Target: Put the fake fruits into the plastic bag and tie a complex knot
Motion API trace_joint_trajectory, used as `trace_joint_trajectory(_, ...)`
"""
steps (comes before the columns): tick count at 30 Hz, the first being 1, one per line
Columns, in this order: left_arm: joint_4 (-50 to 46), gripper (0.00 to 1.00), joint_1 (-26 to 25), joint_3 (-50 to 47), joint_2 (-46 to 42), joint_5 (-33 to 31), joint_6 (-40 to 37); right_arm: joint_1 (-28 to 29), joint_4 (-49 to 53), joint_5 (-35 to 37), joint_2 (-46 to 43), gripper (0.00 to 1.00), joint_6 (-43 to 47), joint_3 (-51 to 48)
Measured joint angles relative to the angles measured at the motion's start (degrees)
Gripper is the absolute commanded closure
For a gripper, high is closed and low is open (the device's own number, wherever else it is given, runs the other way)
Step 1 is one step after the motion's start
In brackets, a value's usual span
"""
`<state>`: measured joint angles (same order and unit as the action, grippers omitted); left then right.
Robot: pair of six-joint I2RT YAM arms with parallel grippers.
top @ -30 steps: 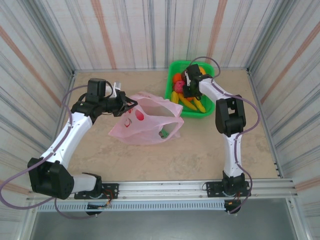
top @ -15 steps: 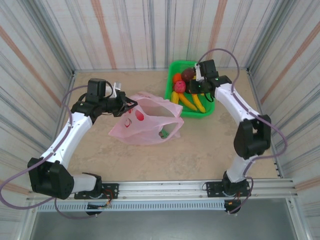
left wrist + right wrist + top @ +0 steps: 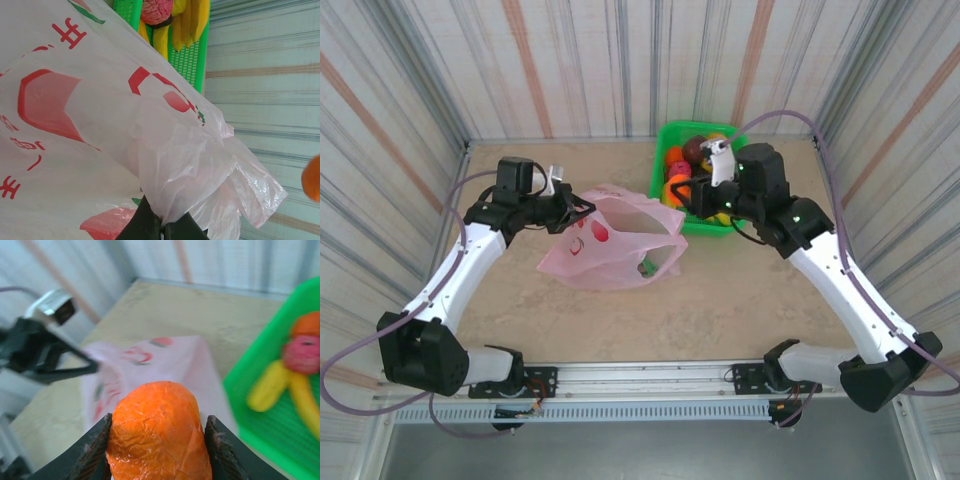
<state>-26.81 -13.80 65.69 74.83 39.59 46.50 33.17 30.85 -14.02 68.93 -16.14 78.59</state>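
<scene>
**Right pincer point(image 3: 157, 452) carries an orange fruit point(image 3: 157, 425); left pincer point(image 3: 162, 231) pinches the plastic bag point(image 3: 100, 125).**

The bag's pink film bears red printed characters and blocky shapes, but they are too crumpled to read. In the overhead view the bag lies on the bench point(image 3: 720, 300) left of centre, its mouth turned toward the green basket point(image 3: 665, 130) at upper centre. A green fruit point(image 3: 647, 266) sits inside near the bag's lower right. The left pincer is closed tight on a bunched edge of film at the bag's upper left. The right pincer's fingers are spread as wide as the orange fruit clamped between them. It holds the fruit by the basket's left rim, just right of the bag's mouth. Bananas point(image 3: 272, 385) and a red-pink fruit point(image 3: 302, 354) lie in the basket.
</scene>
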Motion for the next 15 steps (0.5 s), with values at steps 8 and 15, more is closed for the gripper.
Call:
trace_joint_trajectory(8,0.0,1.0,0.0,0.0,0.0,0.0,-0.2,13.2,-1.2,-0.7,10.0,0.57,-0.6,3.4)
trace_joint_trajectory(15,-2.6,1.0,0.2,0.2,-0.6,0.9,-2.4,14.9,-1.7,2.1,18.0,0.57,0.2,4.6)
